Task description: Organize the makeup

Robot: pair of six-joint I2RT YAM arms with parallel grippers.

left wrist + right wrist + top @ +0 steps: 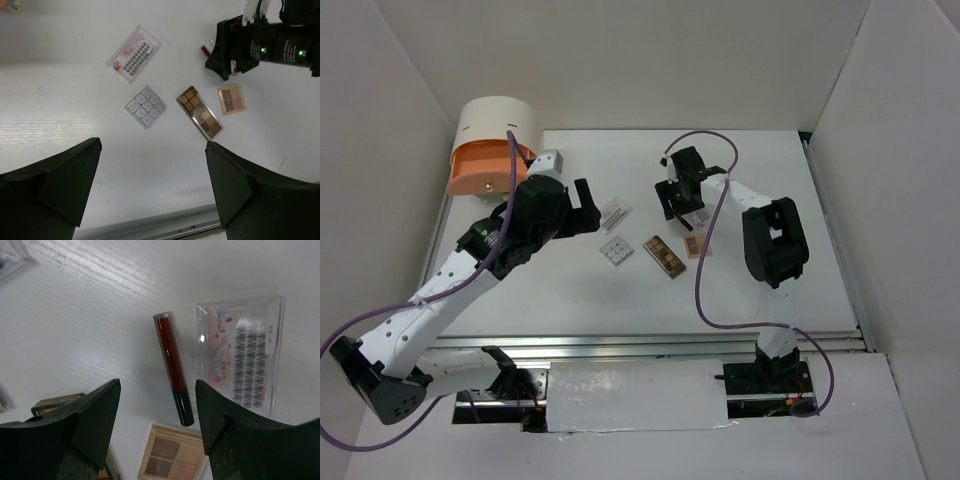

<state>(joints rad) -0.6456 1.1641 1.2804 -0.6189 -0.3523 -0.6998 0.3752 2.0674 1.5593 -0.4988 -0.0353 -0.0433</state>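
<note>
White table [760, 290]. Landmark: long brown palette [199, 112], approx mid-table, lying at a slant. Just L of it: white sq palette [145, 106]. Just R: small tan palette [231, 99]. Further back-L: lash case [133, 53]. Back-R: red tube [172, 367] beside 2nd lash case [245, 355], not touching. Far back-L corner, well apart: drawer box [495, 150].
</note>
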